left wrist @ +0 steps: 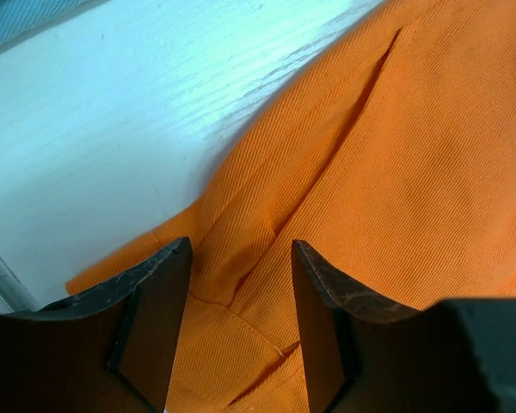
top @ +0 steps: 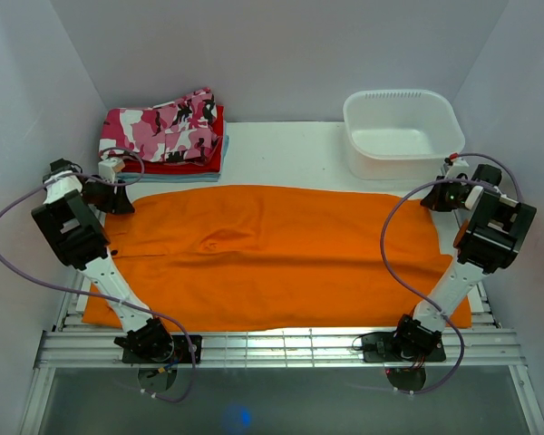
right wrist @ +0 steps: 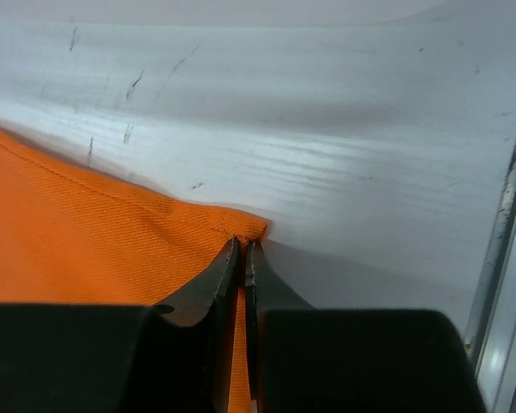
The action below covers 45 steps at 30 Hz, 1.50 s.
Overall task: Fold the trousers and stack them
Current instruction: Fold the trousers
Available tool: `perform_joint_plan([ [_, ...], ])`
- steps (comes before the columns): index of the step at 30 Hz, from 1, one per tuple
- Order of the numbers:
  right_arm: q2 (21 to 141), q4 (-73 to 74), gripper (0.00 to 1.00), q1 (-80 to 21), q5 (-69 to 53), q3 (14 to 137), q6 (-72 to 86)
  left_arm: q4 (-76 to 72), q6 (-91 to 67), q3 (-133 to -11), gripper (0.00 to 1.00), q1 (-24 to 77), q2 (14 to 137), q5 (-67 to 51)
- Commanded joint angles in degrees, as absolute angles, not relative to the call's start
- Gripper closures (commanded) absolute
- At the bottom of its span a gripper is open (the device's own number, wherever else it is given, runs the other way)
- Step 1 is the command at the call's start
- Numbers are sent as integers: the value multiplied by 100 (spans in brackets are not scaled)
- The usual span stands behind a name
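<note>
Orange trousers (top: 272,254) lie spread flat across the table, waist to the left and leg ends to the right. My left gripper (top: 118,198) is open over the far waist corner; in the left wrist view (left wrist: 241,258) the waistband cloth (left wrist: 241,284) lies between the fingers. My right gripper (top: 432,201) is at the far right leg-end corner. In the right wrist view (right wrist: 242,245) it is shut on the orange hem corner (right wrist: 241,225). A stack of folded clothes (top: 168,136), pink camouflage on top, sits at the back left.
A white plastic tub (top: 401,131) stands at the back right, just behind my right gripper. White walls close in both sides. A metal rail (top: 281,346) runs along the near edge, and the trousers' near edge lies close to it.
</note>
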<state>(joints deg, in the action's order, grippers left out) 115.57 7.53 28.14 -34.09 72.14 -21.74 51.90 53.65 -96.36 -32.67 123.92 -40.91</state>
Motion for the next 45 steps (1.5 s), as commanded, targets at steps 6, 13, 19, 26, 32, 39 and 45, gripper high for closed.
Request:
perform_joint_plan([
  [6,10786,1582,92,3137,-4016,6944,-2434,5177,5036,-9869,40,-3585,12102,-4237],
  [13,10362,1556,92,3296,-4254,6952,-2505,5632,5220,-10571,40,-3753,12348,-3999],
  [19,10380,1564,92,3296,-4148,7154,-2593,6021,5659,-11083,38,-3762,12805,-4157],
  [26,10424,1784,92,3296,-4034,7312,-2839,6003,5722,-11777,34,-3674,13455,-4237],
  [32,10485,1951,92,3296,-3964,7418,-2944,6108,5809,-11865,31,-3410,13825,-4157],
  [39,10547,2057,92,3296,-3929,7550,-3076,6636,6328,-11409,32,-3375,13817,-4096],
  [45,10547,2057,92,3296,-3955,7498,-3085,6627,6284,-11171,38,-3384,13782,-3850],
])
